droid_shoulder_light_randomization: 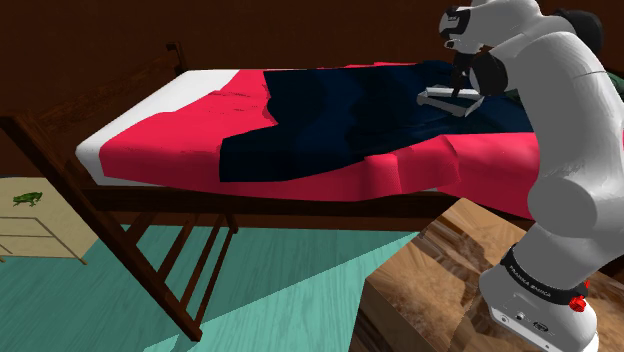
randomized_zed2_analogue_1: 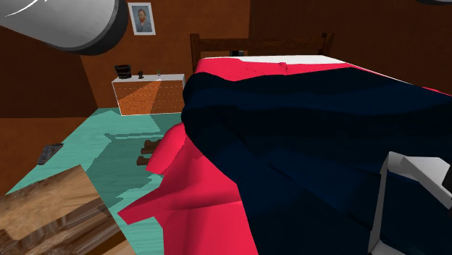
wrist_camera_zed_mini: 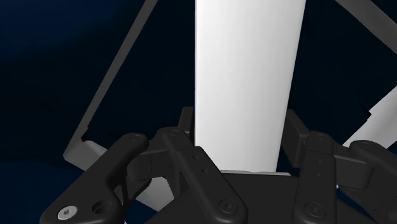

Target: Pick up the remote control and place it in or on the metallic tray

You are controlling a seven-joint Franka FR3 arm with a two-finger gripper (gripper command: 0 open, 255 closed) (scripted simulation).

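White remote [wrist_camera_zed_mini: 248, 83] ×1, clasped in claw [wrist_camera_zed_mini: 240, 124] | grey tray [wrist_camera_zed_mini: 113, 86] ×1 beneath

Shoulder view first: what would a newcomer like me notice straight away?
The bed, with its bright red cover and a dark navy blanket, spans the middle of the shoulder view. At that view's right a big white arm bends over it, its black claw above the blanket. In the wrist view the claw clasps a plain white remote control over a grey tray.
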